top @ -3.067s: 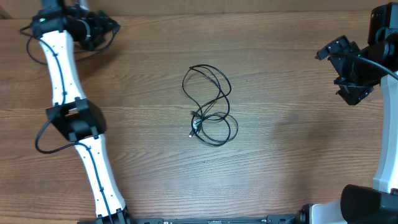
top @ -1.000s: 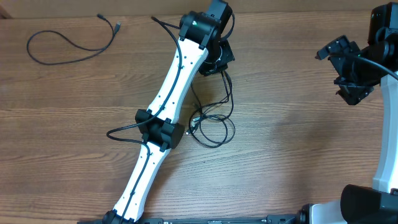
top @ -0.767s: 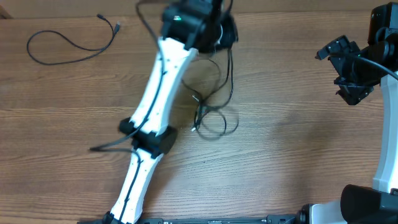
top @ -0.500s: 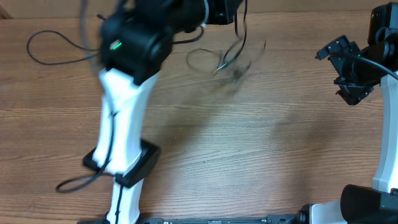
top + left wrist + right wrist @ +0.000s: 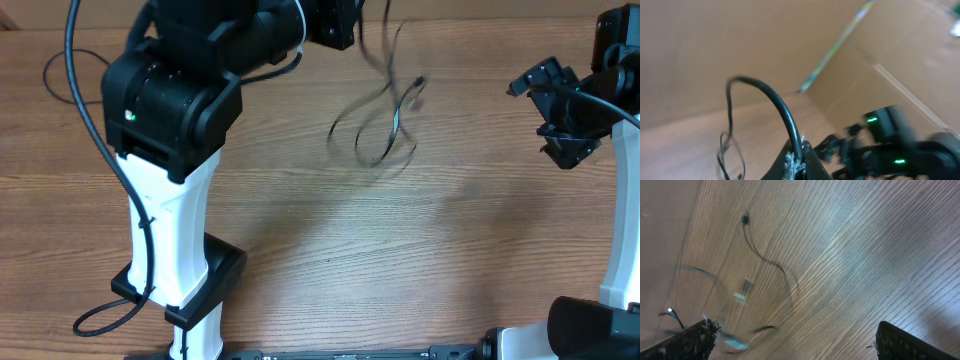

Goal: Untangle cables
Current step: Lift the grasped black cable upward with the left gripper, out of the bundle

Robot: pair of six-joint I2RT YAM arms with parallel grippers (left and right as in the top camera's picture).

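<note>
My left gripper (image 5: 335, 22) is raised high near the table's far edge, shut on a black cable (image 5: 771, 97). That cable arcs up out of the closed jaws in the left wrist view (image 5: 799, 162). The rest of the cables (image 5: 385, 125) hang below it as blurred, swinging loops above the table, with a small plug (image 5: 418, 83) at one end. The right wrist view shows the same loops blurred (image 5: 765, 260). Far to the right, my right gripper (image 5: 552, 115) stands wide open and empty (image 5: 795, 345).
A separate thin black cable (image 5: 47, 75) lies at the table's far left, mostly hidden behind the raised left arm (image 5: 170, 110). The arm's thicker wire (image 5: 110, 310) loops near its base. The wooden table (image 5: 450, 250) fills the view.
The left arm has risen towards the camera and lifted the tangled cables off the table. The bundle has swung up and to the right. The right arm has not moved.
</note>
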